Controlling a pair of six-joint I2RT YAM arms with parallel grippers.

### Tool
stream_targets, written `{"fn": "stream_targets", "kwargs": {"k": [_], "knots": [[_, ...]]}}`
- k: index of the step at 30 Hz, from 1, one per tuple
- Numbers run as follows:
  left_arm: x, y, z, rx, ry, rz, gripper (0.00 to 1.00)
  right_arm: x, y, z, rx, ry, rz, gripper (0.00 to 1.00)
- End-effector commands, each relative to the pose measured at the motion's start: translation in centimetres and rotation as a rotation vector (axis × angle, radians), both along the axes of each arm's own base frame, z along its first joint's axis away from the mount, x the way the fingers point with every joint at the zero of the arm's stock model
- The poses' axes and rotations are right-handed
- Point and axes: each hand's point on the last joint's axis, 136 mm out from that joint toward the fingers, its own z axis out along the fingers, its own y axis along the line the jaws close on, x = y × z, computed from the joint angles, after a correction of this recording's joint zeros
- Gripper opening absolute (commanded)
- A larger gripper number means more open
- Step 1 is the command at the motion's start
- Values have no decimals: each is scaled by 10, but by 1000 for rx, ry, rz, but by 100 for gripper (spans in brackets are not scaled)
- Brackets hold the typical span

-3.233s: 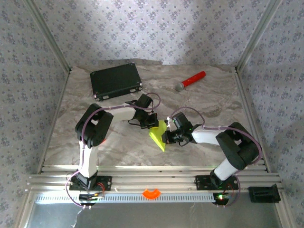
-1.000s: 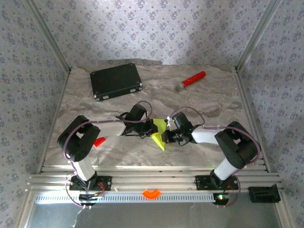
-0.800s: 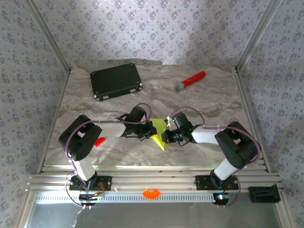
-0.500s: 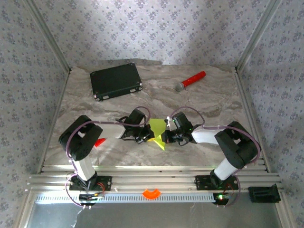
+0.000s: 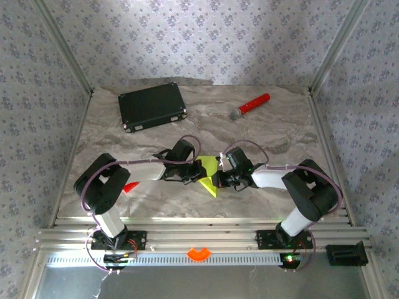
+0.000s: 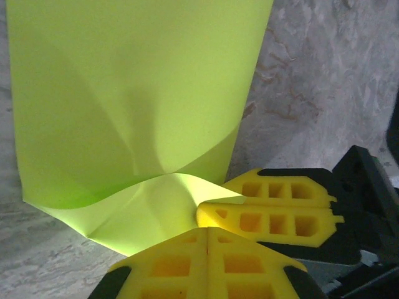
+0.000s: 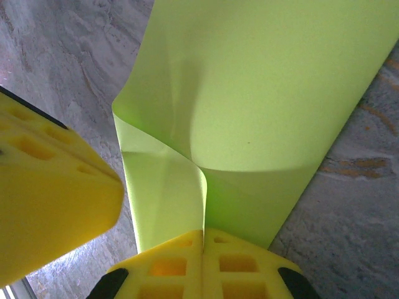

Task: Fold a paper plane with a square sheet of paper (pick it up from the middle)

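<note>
On the bench (image 5: 280, 143) we see a black case (image 5: 153, 106). A red-handled microphone (image 5: 250, 106) lies to the right of the case, well apart from it. A small red block (image 5: 130, 186) sits on the near side of the case, tucked against the left arm (image 5: 100, 184), which hides part of it.

The sheet of paper (image 5: 207, 171) is on the near side of the case and to its right. The wrists crowd in over it from both sides, so from above we cannot make out its whole outline, and each wrist view cuts it off at the top edge.

The left pincer (image 6: 207, 229) is shut just over the folded edge of the sheet. The right pincer (image 7: 203, 233) is clenched on the sheet from the opposite side, its yellow fingers just beside the left ones.

The sheet is plain lime green and unmarked. It buckles into soft curves above the right pincer's grip, and one pointed corner aims away from the case.
</note>
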Motion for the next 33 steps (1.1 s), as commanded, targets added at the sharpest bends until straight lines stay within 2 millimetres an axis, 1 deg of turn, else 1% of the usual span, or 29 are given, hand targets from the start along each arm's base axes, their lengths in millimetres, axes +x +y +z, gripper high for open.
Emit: {"fn": "stream_targets", "kwargs": {"k": [1,7,9,12,13,14,16,19,21,23,24,26,28,30,33], "knots": [[-4,2,-16,33,27,-6,4,-11,-15,-16,-60,55,-23,0],[-18,20,-50,121,70,-7,2,-9,-9,-10,-33,55,-21,1],[-22,26,-58,146,80,-6,2,-6,-6,-3,-13,46,-23,3],[-27,32,-64,169,83,-2,1,0,-4,8,-4,26,-39,8],[-28,33,-65,173,85,-1,2,2,-6,11,-8,18,-47,11],[-27,33,-66,174,84,-3,1,3,-8,13,-17,17,-54,17],[-26,33,-65,173,80,-6,2,4,-12,20,-30,8,-70,31],[-25,32,-64,173,72,-6,1,5,-25,31,-64,-15,-122,43],[-24,31,-63,171,69,-7,1,3,-34,37,-58,6,-172,47],[-24,31,-64,170,66,-9,2,-2,-31,46,-1,47,-178,46],[-24,31,-63,168,65,-9,2,-7,-26,49,27,76,-162,45],[-25,31,-64,170,66,-11,2,-17,-16,50,56,135,-121,38],[-24,31,-64,170,64,-10,2,-29,-2,51,84,207,-76,31],[-24,31,-64,170,63,-11,2,-37,9,47,74,240,-41,23],[-24,31,-65,171,66,-11,2,-40,15,36,23,259,-31,13]]}}
